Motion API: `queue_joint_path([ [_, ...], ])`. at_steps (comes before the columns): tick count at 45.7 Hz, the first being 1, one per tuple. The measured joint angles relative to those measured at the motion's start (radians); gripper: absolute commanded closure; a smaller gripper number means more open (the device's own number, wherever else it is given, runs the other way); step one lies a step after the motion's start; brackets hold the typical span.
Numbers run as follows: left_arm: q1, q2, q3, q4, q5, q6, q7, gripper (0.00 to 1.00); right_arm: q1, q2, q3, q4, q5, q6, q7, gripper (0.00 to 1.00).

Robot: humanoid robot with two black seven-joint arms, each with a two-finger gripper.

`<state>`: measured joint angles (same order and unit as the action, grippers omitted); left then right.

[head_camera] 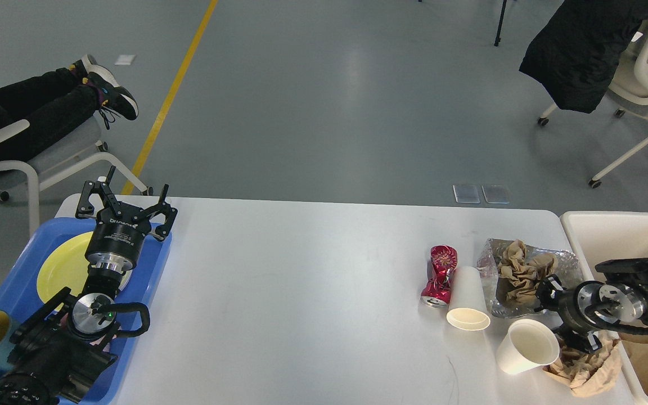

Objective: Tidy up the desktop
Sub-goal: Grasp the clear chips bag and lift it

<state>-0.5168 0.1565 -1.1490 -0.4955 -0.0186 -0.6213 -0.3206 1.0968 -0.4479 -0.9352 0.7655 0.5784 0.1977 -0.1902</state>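
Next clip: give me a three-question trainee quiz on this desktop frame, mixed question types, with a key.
1. True or false: the red can stands upright on the desktop.
2. Which item touches the can? A) lying paper cup B) yellow plate C) cream bin
3. Fill in: the yellow plate lies in the ____ tray.

Key:
1. False; it lies crushed on its side.
2. A.
3. Blue; the left tool is open above that tray, while the right tool sits by the brown paper on the foil, its fingers too dark to read.
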Motion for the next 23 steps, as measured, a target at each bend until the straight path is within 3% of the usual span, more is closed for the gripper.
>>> queue_joint_path([
  [23,0.000,0.000,0.000,0.000,0.000,0.000,0.000,0.04,-0.019,0.001,0.002,-0.005,0.001,-0.065,-0.002,1.00],
])
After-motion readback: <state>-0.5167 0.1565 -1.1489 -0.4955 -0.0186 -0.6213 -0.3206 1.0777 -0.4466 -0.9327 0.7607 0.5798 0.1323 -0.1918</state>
